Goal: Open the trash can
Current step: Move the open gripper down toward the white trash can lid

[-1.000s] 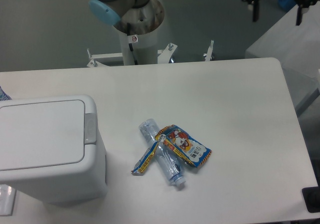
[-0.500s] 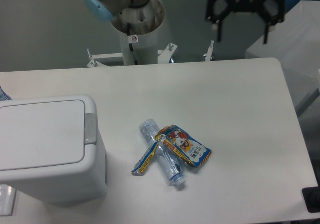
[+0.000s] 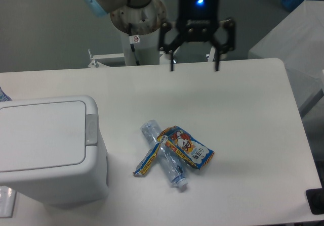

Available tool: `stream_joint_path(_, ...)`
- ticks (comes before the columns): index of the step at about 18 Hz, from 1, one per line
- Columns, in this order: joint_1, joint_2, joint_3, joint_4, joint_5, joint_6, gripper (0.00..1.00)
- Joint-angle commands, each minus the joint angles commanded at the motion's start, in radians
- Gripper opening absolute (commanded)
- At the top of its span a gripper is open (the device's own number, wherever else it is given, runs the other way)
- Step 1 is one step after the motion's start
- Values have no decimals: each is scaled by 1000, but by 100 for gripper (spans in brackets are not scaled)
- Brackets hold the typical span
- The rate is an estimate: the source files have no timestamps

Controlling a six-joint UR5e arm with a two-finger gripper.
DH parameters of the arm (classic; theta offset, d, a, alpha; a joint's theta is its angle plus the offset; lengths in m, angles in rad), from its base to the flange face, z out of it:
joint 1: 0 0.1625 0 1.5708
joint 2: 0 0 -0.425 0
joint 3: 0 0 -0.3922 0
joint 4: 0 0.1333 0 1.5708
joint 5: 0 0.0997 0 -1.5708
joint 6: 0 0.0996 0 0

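Gripper (image 3: 195,66) has been swung from the upper right to top centre within a second, fingers spread wide, nothing held. Trash can (image 3: 48,147) is seen at lower left, lid shut; approach is judged barely begun, well apart.

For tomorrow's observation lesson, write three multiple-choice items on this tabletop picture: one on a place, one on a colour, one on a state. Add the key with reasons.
1. Where does the trash can stand?
A. on the table's left side
B. on its right side
C. on the floor

2. What colour is the trash can?
A. black
B. white
C. green

3. How is the gripper?
A. shut on the bottle
B. shut on a wrapper
C. open, holding nothing

Key: 1 A, it sits at the table's left edge; 2 B, body and lid are white; 3 C, its fingers are spread apart, far from the bottle.
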Motion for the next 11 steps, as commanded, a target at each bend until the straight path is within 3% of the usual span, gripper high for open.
stream_joint_path(3, -57, -35, -28, 115, 2, -204, 100)
stream_joint_path(5, -100, -64, -38, 169, 5, -253, 100)
stream_joint_path(11, -169, -118, -37, 174, 5, -280, 100)
